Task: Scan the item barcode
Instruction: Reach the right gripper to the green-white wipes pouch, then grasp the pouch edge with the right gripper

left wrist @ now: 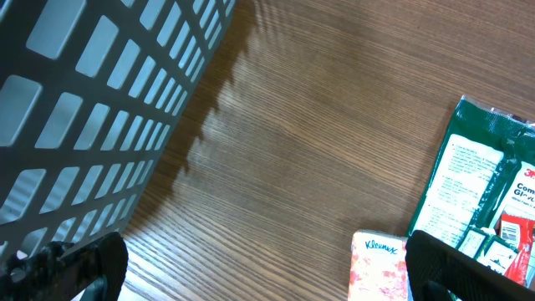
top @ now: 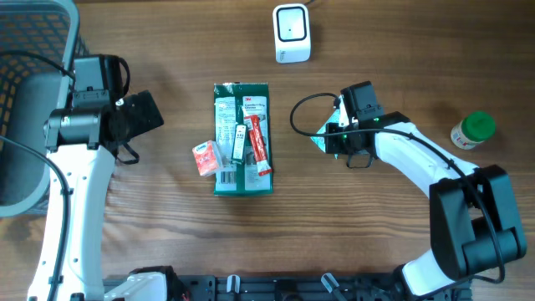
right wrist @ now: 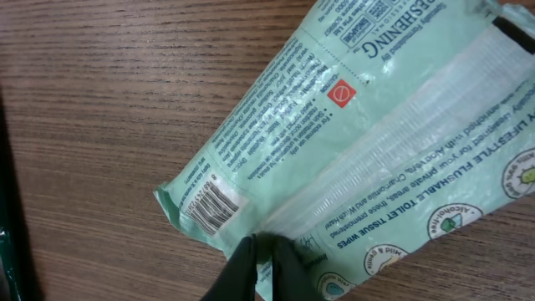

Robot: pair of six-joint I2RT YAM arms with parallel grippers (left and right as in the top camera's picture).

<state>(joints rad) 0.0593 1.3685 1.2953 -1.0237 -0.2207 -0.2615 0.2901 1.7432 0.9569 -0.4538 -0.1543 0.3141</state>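
Pickup step done: right tool (right wrist: 266, 251) pinching pale-green plastic wipes packet (right wrist: 359, 142). Left tool (top: 149, 111) wide, idle. Next: present barcode (right wrist: 213, 205) to white box scanner (top: 292, 32), desk far edge.

The setting was a robotics test bench laid out as a mock shop checkout. Indicators:

- A wood-grain table (top: 167, 242) served as the counter.
- A white barcode scanner (top: 292, 33) stood at 12 o'clock.
- A dark mesh basket (top: 25, 50) sat at 9 to 10 o'clock.
- Packaged retail goods were present: a green package (top: 230, 117) at centre, a tissue pack (top: 206, 157) just beside it, a wipes packet (right wrist: 351, 150) with a printed barcode (right wrist: 213, 205), and a green-capped bottle (top: 473, 130) at 3 o'clock.
- The left arm (top: 75, 192) and right arm (top: 414, 155) were based at 7 and 5 o'clock.
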